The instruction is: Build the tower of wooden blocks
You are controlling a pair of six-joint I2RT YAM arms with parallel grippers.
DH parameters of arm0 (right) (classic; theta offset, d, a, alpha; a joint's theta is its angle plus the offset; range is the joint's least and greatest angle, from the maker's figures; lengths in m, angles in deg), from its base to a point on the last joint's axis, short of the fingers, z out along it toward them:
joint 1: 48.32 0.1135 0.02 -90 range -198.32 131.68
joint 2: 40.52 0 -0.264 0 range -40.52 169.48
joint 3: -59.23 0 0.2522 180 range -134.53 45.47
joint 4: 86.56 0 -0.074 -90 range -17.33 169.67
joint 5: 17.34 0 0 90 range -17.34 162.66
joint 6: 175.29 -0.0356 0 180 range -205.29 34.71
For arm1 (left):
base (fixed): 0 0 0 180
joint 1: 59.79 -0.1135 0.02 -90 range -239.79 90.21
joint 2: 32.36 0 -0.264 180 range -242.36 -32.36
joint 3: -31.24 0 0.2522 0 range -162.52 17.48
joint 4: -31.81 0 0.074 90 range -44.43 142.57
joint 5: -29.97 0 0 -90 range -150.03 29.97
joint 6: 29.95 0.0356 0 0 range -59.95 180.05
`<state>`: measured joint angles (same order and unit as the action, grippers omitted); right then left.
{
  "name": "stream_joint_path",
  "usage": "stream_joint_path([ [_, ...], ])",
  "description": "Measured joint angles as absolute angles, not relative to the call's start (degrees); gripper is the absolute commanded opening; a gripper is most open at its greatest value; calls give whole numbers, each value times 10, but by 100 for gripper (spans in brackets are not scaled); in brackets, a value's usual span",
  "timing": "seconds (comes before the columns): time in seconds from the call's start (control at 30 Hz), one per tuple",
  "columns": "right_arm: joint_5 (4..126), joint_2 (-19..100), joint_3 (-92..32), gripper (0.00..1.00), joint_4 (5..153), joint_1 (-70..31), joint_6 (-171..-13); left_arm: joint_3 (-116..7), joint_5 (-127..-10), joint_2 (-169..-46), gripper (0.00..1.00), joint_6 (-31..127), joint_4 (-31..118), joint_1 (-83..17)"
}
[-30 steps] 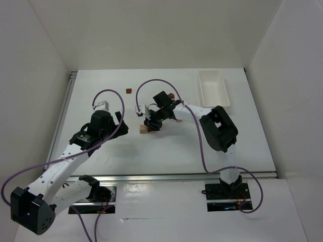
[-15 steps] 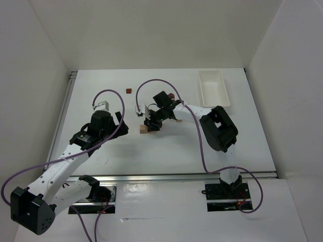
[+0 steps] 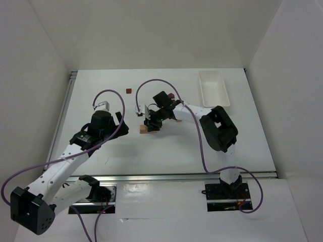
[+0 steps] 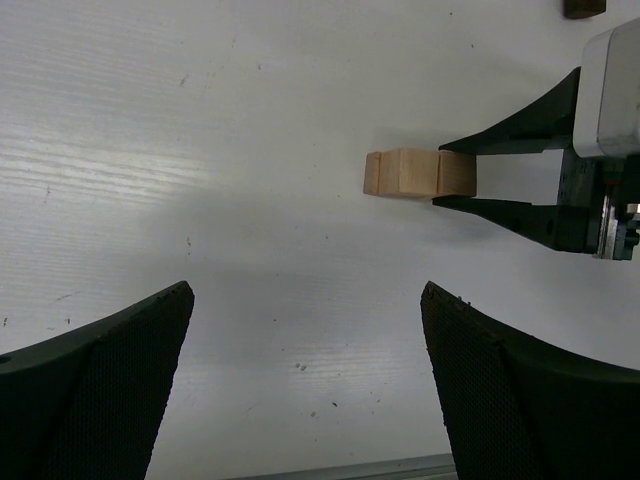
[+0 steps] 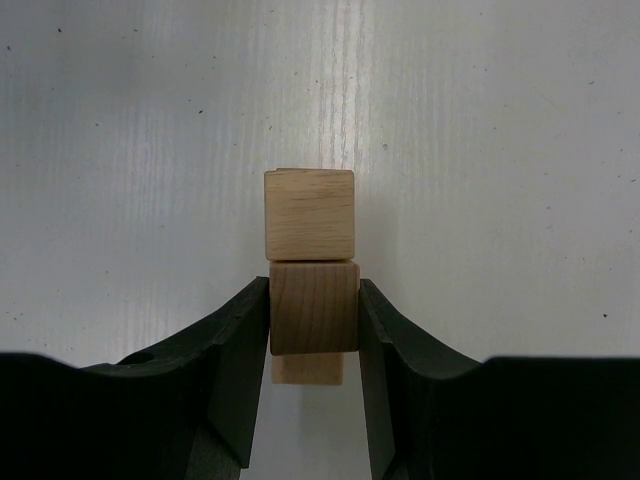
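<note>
A white rectangular tray point(image 3: 213, 88) lay at the far right of the white desk point(image 3: 166, 151), its long side running near to far. White walls point(image 3: 151, 35) enclosed the desk on three sides, and a metal rail point(image 3: 171, 176) ran along its near edge.

White table point(image 3: 242, 141), three sorts of thing on it.
Pale blocks point(image 3: 145, 130) lay touching in a short row near the middle; a dark block point(image 3: 128, 91) sat well apart from them toward the far left, and a white tray point(image 3: 213, 89) stood by the far right corner.
</note>
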<state>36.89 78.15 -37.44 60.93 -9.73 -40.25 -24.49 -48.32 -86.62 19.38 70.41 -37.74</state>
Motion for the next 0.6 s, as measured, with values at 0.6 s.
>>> stream_joint_path([
  [0.6, 375, 782, -375, 50, 610, -94, -404, -245, -464, -870, 100, 194, 705, -357],
])
